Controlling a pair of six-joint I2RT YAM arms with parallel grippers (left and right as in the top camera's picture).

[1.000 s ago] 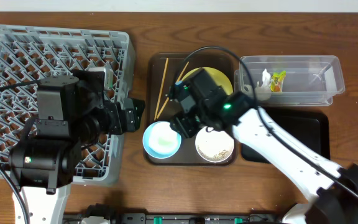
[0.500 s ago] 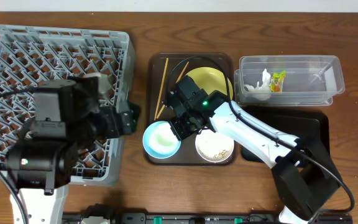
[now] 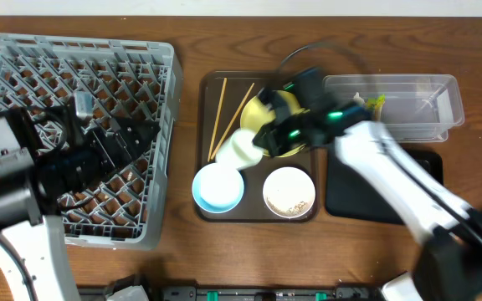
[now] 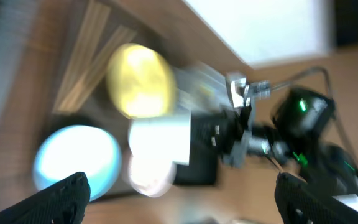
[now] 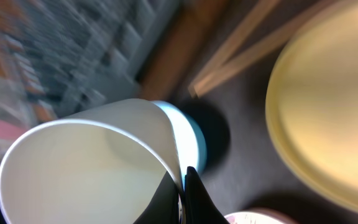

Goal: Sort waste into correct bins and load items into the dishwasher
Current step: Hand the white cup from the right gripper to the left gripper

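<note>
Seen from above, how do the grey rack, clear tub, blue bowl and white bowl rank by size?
1. Grey rack, largest by far.
2. Clear tub.
3. Blue bowl and white bowl: they look alike, so I won't rank them.

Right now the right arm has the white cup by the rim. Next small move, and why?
Probably raise it straight up a little before any sideways travel. The right hand pinches the white cup by its thin rim, tipped on its side. The cup hangs over the edge of the light-blue bowl, beside the chopsticks, so a sideways swing from here could clip them.
</note>
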